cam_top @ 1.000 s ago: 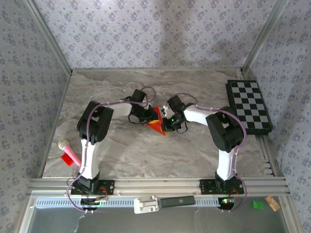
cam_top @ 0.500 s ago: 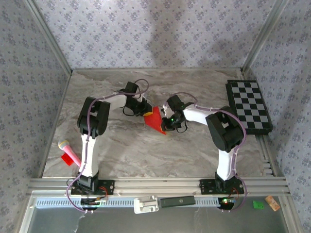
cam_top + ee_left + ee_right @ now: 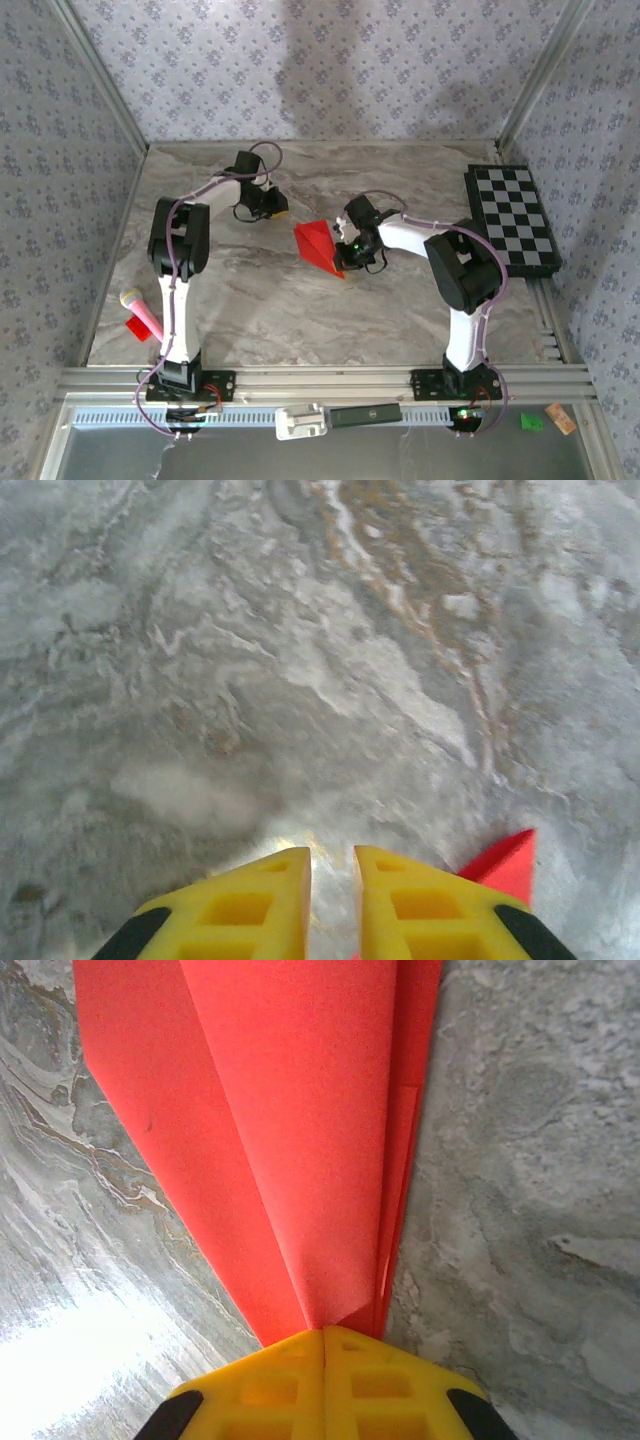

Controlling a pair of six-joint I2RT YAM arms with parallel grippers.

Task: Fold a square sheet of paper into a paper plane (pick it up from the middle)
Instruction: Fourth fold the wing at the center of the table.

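Right gripper is clamping the paper plane stretching ahead of it; left gripper, slightly apart, is hovering empty; folding seems nearly done.

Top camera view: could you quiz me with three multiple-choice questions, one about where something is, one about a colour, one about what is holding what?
1. Where on the table does the chequered board lie?
A. left edge
B. right edge
C. middle

2. What colour is the paper plane?
A. red
B. blue
C. white

3. What grips the paper plane?
A. left jaws
B. nothing
C. right jaws

Answers:
1 B, it sits along the right rail.
2 A, it is bright red against the grey table.
3 C, the right jaws are shut on its end, while the left jaws stand slightly apart and empty.
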